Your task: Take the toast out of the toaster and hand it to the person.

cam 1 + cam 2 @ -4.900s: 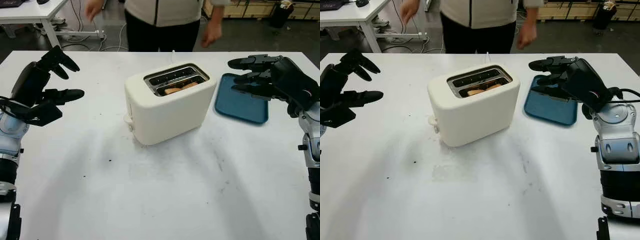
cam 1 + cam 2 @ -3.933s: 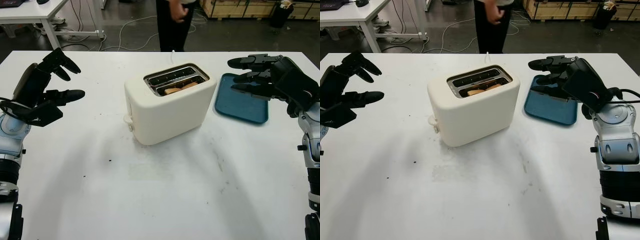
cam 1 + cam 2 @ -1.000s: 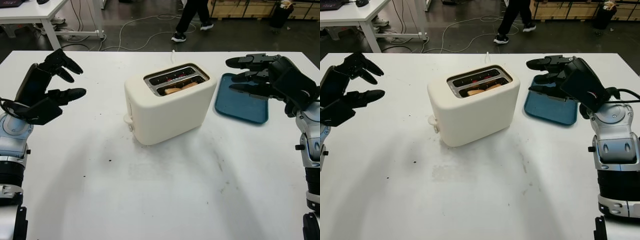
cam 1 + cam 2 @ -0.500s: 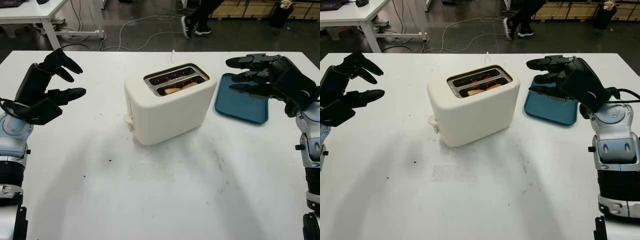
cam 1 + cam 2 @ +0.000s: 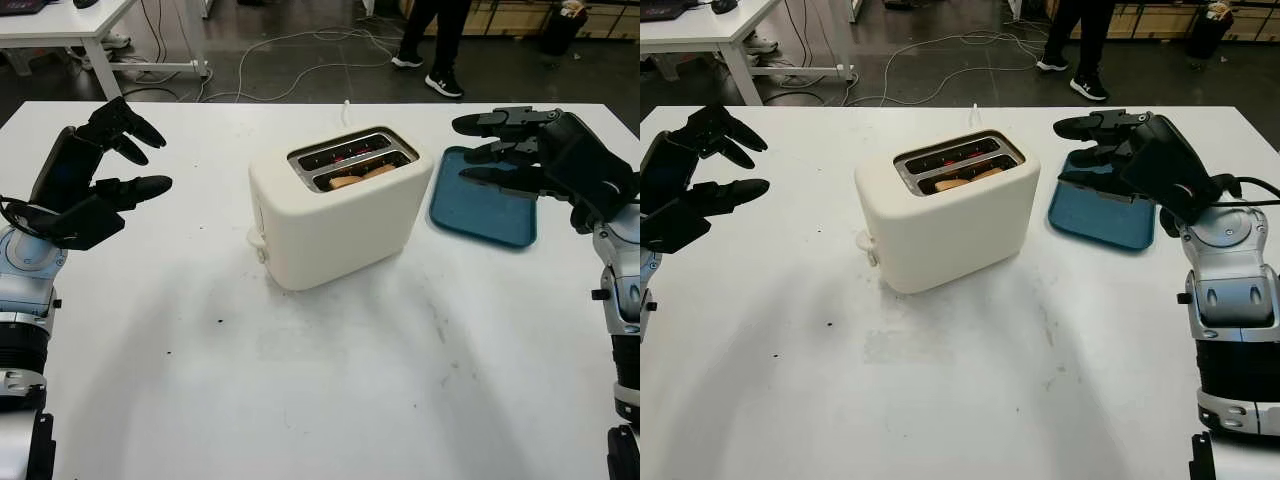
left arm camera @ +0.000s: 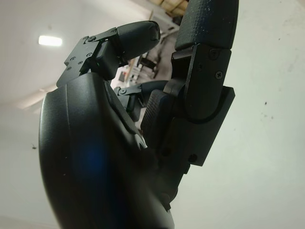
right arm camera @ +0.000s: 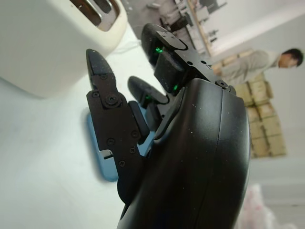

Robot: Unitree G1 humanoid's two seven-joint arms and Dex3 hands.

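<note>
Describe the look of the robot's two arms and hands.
Both hands, left hand and right hand, are matte black, with rounded shells and three blocky, segmented fingers held by small screws. Green lights glow inside the right hand. The forearms are silver-grey metal with black joint rings, and a thin black cable loops at each wrist.

Counter (image 5: 300, 400) and toaster (image 5: 945, 215) viewed downward from paired head cameras, shared scene slightly offset, wrist cameras pressed close behind each hand's fingers (image 7: 112, 129)
</note>
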